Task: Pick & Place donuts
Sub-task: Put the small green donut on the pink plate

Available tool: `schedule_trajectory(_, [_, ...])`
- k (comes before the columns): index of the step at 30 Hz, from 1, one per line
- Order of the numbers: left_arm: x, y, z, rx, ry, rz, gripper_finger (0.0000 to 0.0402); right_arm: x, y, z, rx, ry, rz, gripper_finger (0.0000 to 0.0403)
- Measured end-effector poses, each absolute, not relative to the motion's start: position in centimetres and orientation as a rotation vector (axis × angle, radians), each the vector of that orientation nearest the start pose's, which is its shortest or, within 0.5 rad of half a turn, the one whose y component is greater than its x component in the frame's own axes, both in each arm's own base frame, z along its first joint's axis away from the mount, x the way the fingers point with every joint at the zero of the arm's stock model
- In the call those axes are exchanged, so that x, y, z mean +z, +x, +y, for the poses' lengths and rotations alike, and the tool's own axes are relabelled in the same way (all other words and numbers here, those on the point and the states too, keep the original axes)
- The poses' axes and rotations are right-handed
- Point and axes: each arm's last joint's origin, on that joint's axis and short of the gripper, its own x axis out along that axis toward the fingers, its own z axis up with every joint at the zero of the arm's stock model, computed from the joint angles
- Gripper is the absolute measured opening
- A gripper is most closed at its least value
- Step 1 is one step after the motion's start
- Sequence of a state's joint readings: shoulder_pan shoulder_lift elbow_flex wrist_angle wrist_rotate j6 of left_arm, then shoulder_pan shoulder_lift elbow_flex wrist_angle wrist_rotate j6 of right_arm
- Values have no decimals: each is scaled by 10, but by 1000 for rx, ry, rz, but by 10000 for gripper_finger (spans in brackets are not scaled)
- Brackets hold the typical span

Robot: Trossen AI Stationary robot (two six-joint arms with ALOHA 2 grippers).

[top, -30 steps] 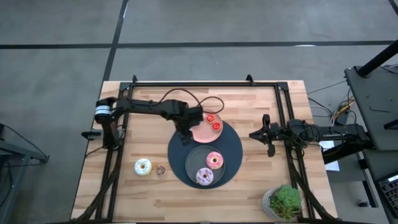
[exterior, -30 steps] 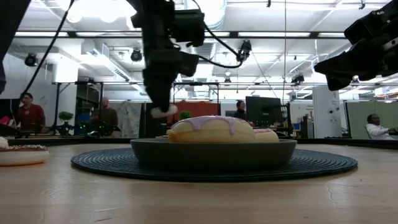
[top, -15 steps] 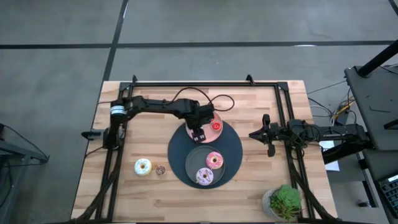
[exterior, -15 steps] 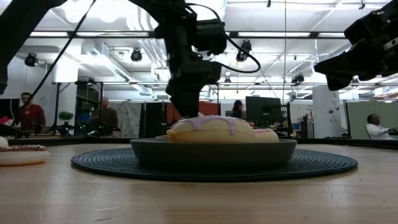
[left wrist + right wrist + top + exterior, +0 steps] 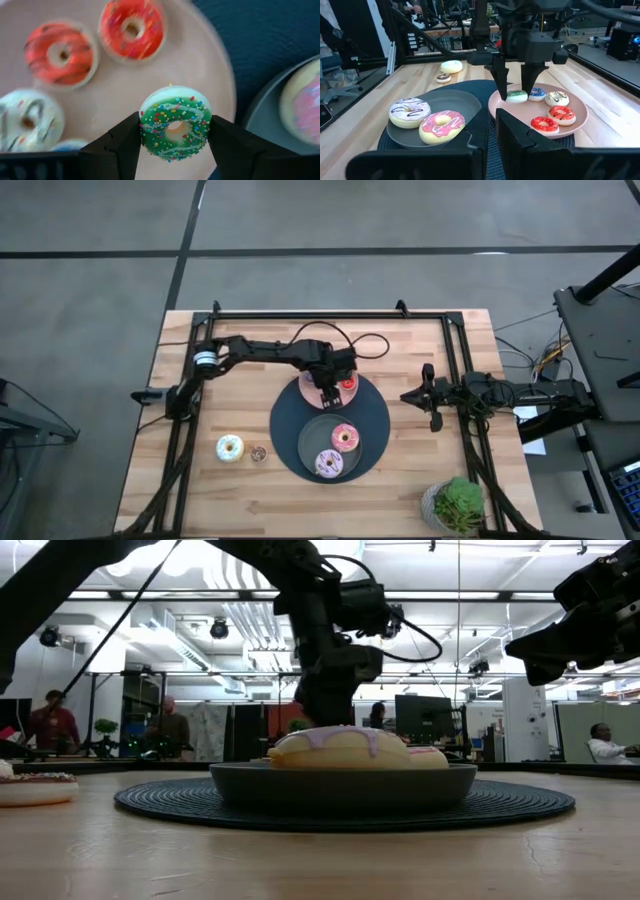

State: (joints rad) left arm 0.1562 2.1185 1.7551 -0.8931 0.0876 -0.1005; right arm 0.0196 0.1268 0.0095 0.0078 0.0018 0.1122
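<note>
My left gripper point(image 5: 330, 392) stands over the round pink plate point(image 5: 165, 65), shut on a tiny green donut point(image 5: 175, 122). Two tiny red donuts point(image 5: 60, 52), a tiny white one point(image 5: 25, 122) and a tiny blue one point(image 5: 537, 93) lie on that plate. The pink donut point(image 5: 345, 437) and the lilac donut point(image 5: 328, 464) lie in the dark grey plate point(image 5: 308, 442). The white sprinkled donut point(image 5: 230, 447) and a tiny tan one point(image 5: 258, 453) lie on the bare wood. My right gripper point(image 5: 408, 395) waits shut above the table's right side. My left gripper pinches the tiny green donut between its two fingers, which are on opposite sides of the donut's outer rim point(image 5: 142, 125). The fingers point(image 5: 500, 80) come from above, pointing down. The donut lies flat, frosting up, low over the pink plate; whether it touches the plate I cannot tell.
Both plates sit on a round dark mat point(image 5: 375, 415) in the middle of the table. A potted plant point(image 5: 458, 505) stands at the near right corner. A cable point(image 5: 345, 345) loops over the left arm. Bare wood lies near left and far right.
My left gripper, holding the green donut, has moved toward the table's right, from beside the pink plate's left rim to over the plate, and has come down behind the lilac donut in the low view. My right arm has kept still.
</note>
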Motion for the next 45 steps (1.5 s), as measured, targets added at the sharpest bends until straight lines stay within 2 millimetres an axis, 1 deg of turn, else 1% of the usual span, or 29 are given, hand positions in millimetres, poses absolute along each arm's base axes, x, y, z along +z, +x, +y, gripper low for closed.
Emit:
schedule_trajectory(8, [205, 442, 64, 98, -222, 1230, 190, 157, 105, 2, 12, 111, 111, 29])
schedule_trajectory(13, [198, 444, 62, 80, -233, 1245, 190, 157, 105, 2, 11, 111, 111, 29])
schedule_trajectory(29, [196, 446, 61, 76, -229, 1230, 190, 157, 105, 2, 12, 111, 111, 29])
schedule_trajectory(36, [188, 443, 60, 80, -235, 1249, 190, 157, 105, 2, 12, 111, 111, 29])
schedule_trajectory(45, [188, 443, 60, 81, -235, 1247, 190, 157, 105, 2, 12, 111, 111, 29])
